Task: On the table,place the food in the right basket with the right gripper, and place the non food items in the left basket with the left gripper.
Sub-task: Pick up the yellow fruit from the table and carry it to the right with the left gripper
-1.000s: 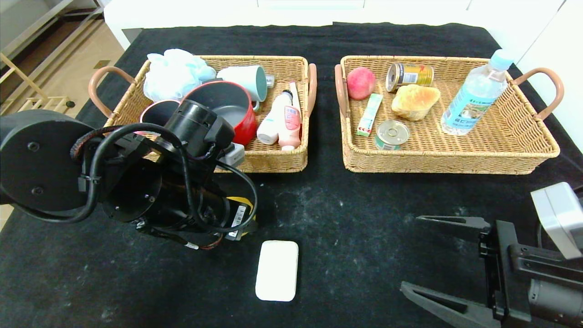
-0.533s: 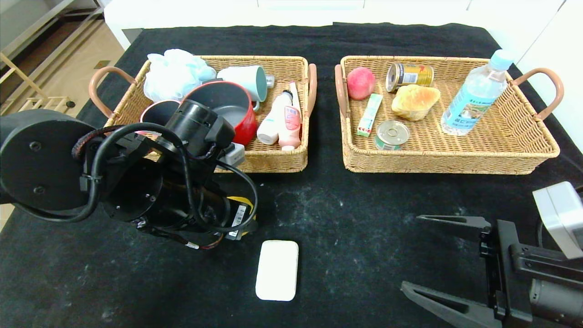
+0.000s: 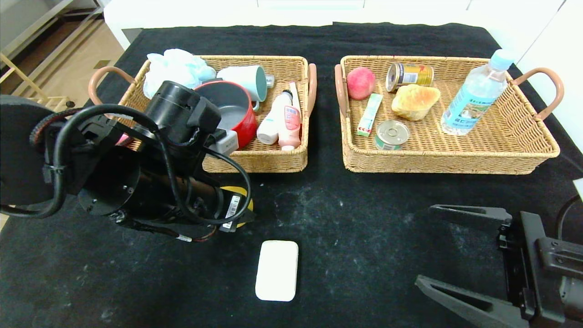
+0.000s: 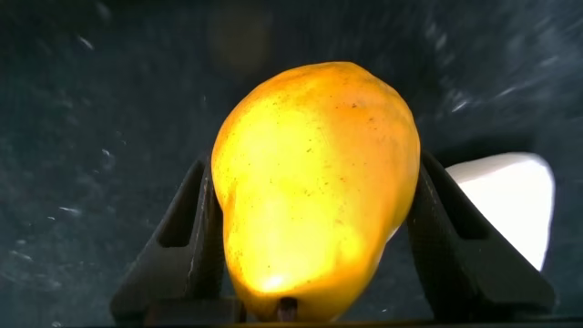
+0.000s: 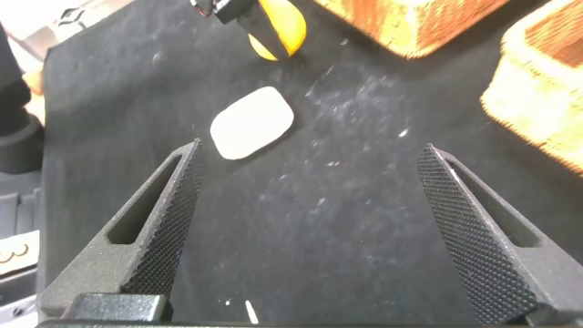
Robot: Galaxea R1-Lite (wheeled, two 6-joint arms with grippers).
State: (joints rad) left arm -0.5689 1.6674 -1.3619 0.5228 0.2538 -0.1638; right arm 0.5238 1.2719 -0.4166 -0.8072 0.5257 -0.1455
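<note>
A yellow pear-shaped fruit (image 4: 314,182) fills the left wrist view, and my left gripper (image 4: 314,169) is shut on it, one finger on each side. In the head view my left arm covers that gripper, with only a sliver of the fruit (image 3: 233,191) showing in front of the left basket (image 3: 273,161). A white soap bar (image 3: 277,270) lies flat on the black cloth just in front of the fruit, to its right. My right gripper (image 3: 426,246) stands open and empty at the near right, in front of the right basket (image 3: 432,161). It faces the soap (image 5: 252,122) and the fruit (image 5: 278,27).
The left basket holds a red pot (image 3: 232,111), a cup, a bath puff and bottles. The right basket holds a peach (image 3: 360,83), bread, two cans, a green packet and a water bottle (image 3: 476,93). Bare black cloth (image 3: 355,218) lies between the grippers.
My left arm has risen slightly with the fruit still in its grip. My right gripper has drawn slightly to the right. The soap has not moved.
</note>
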